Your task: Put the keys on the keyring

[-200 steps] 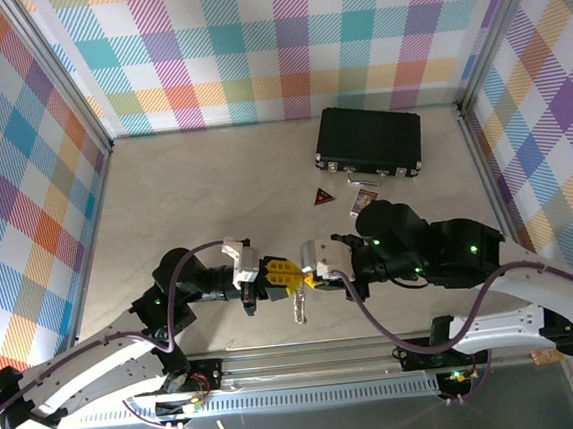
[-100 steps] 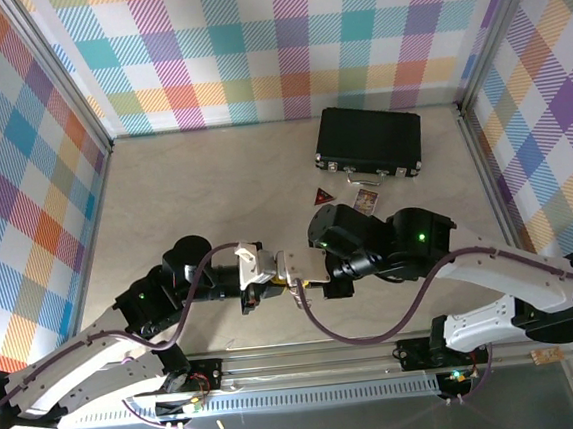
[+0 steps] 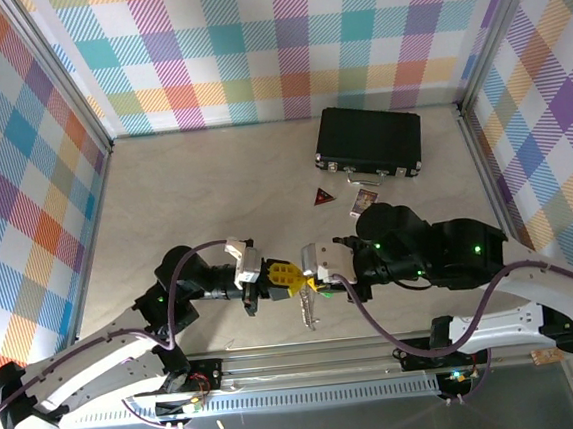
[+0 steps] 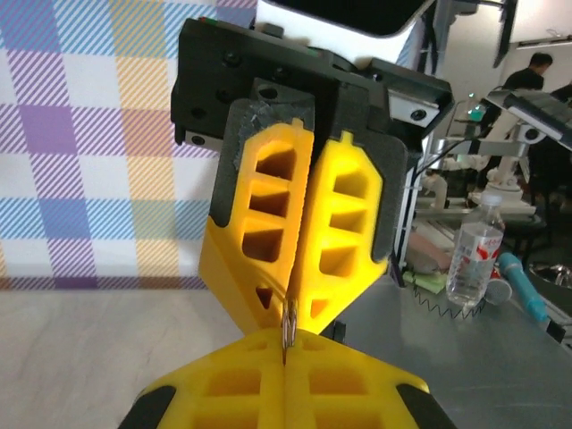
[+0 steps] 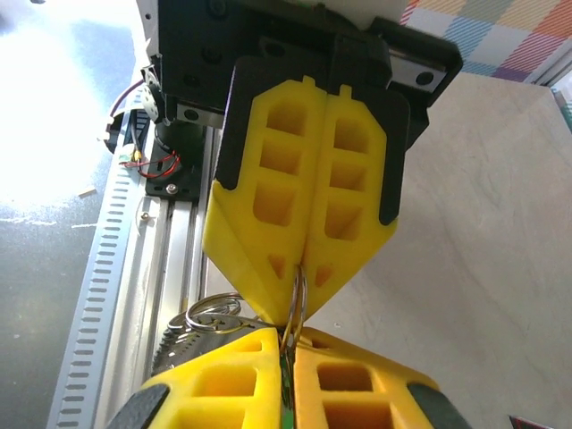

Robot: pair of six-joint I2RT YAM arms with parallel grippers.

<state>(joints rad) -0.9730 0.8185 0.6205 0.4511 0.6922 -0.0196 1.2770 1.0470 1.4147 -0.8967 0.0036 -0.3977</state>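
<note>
My left gripper [image 3: 292, 279] and right gripper [image 3: 310, 282] meet tip to tip high above the table. A thin metal ring [image 4: 288, 332] stands edge-on between them. In the left wrist view my left gripper [image 4: 286, 362] is shut on the ring's edge. In the right wrist view the same ring [image 5: 298, 299] runs down into my shut right gripper [image 5: 290, 344], and a sliver of the green key [image 5: 286, 398] shows in that gap. The keyring [image 3: 305, 311] hangs as pale silvery loops under the tips, with its coils [image 5: 206, 320] beside my right fingers. The black-headed key is hidden.
A black case [image 3: 369, 142] lies at the back right, with a dark red triangle [image 3: 322, 197] and a small patterned card [image 3: 363, 202] in front of it. The aluminium rail [image 3: 309, 358] runs along the near edge. Plaid walls close in three sides.
Half a second ago the right wrist lay further left, over the left gripper. It has drawn back to the right, and the tips meet point to point again with the bunch hanging below.
</note>
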